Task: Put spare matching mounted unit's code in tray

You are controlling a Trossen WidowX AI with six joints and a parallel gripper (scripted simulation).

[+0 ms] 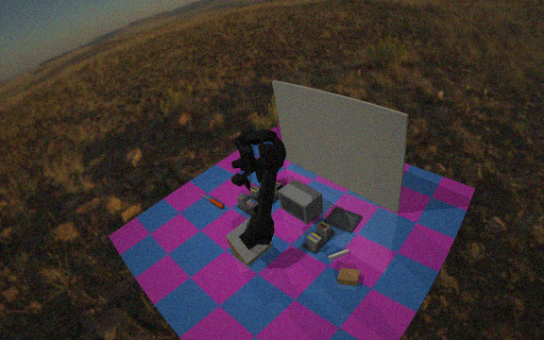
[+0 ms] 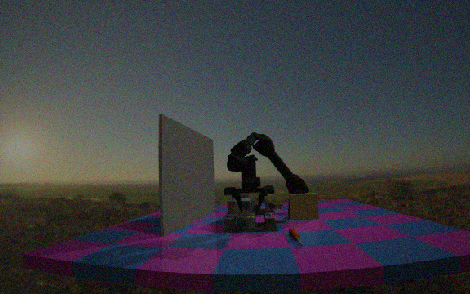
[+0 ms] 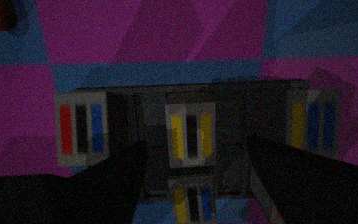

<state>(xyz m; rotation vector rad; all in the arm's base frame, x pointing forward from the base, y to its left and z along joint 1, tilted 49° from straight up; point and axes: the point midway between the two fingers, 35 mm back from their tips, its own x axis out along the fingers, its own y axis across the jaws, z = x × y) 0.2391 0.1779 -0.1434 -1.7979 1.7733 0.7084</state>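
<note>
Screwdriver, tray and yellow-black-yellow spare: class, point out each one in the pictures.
screwdriver point(image 1: 214, 202), top view, orange handle.
tray point(image 1: 343, 219), top view, dark flat floor.
yellow-black-yellow spare point(image 3: 192, 134), wrist view, black middle stripe.
</note>
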